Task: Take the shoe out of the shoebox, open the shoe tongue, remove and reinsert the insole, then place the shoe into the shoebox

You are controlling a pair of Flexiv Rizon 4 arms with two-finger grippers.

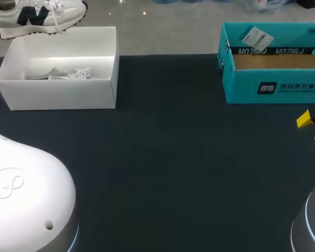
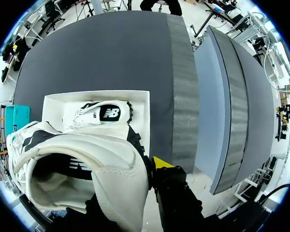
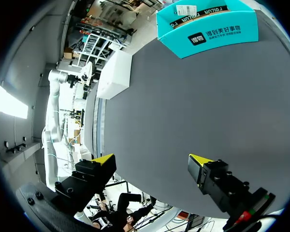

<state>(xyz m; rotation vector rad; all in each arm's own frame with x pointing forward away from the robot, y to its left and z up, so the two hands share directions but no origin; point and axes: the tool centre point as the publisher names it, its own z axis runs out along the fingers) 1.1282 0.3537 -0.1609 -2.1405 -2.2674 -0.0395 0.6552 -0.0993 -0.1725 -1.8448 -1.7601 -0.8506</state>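
The shoe point(image 2: 87, 159) sits closest to the lens, heel opening foremost, grasped by the left gripper point(image 2: 135, 179). One yellow tip presses the outside of the heel collar. The other finger is hidden by the shoe, probably inside it. The shoe hangs in the air over the far left corner of the white shoebox point(image 1: 58, 94), touching nothing below.

I judge the last step under way: the shoe is going back to the box but not yet set down in it. Only setting the shoe down in the box is left.

The right gripper point(image 3: 150, 162) hovers at the right edge, its fingers point(image 3: 102, 159) spread wide and holding nothing.

A second shoe point(image 2: 104, 115) lies inside the shoebox, which will crowd the return. A teal box point(image 1: 273, 86) stands far right, well apart.
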